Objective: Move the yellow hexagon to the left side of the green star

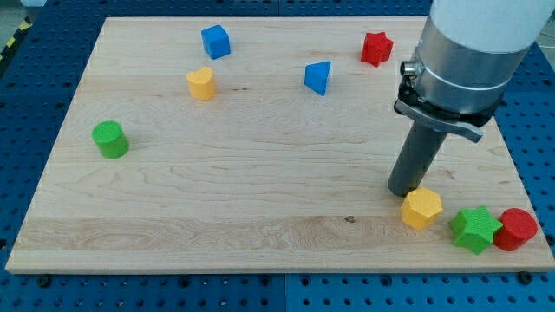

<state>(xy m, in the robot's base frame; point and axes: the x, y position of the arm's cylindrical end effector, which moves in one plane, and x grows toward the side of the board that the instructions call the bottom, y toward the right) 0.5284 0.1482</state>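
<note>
Camera view: my tip (404,189) rests on the wooden surface (260,173), touching the upper left of the yellow hexagon (421,209) near the view's bottom right. The arm carries no hand, only the rod, which holds nothing. The green star (475,229) lies just right of the hexagon, with a red cylinder (517,230) against its far side. A green cylinder (110,139) sits well apart at left.
</note>
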